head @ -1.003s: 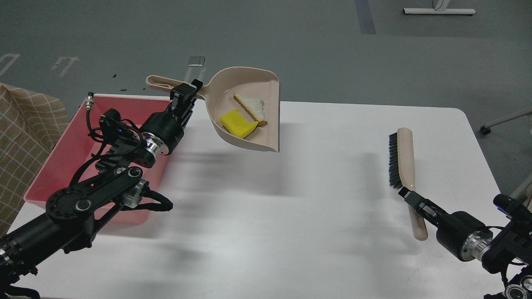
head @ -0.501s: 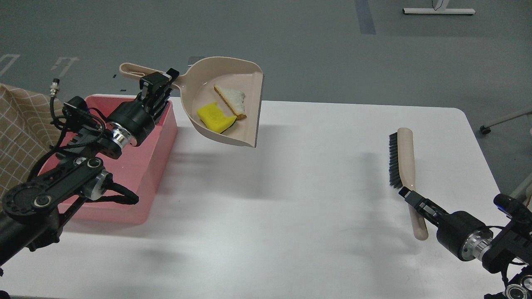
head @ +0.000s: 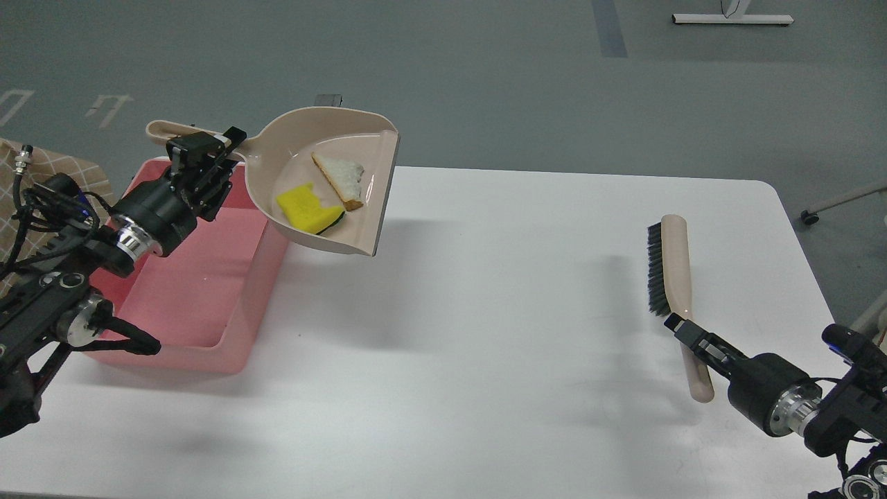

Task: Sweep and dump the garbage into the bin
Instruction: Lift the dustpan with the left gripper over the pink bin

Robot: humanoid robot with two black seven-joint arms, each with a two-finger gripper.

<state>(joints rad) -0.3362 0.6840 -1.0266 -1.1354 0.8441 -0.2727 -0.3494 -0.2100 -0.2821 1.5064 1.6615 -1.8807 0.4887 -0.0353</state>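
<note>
My left gripper (head: 202, 147) is shut on the handle of a beige dustpan (head: 329, 229), held in the air over the right edge of the pink bin (head: 208, 277). Inside the pan lies the garbage: a yellow sponge-like chunk (head: 305, 206) and a triangular white bread slice (head: 339, 178). The pan's open lip points right, away from the bin. At the right, my right gripper (head: 682, 329) is shut on the handle of a beige brush (head: 671, 267) with black bristles, which is held just above the table.
The white table (head: 485, 333) spreads between the two arms. A checked tan cloth (head: 21, 201) shows at the far left behind the bin. Grey floor lies beyond the table's far edge.
My left arm has carried the dustpan leftward with both pieces still in it, from over the table to above the bin's right edge. The right arm and brush have not moved.
</note>
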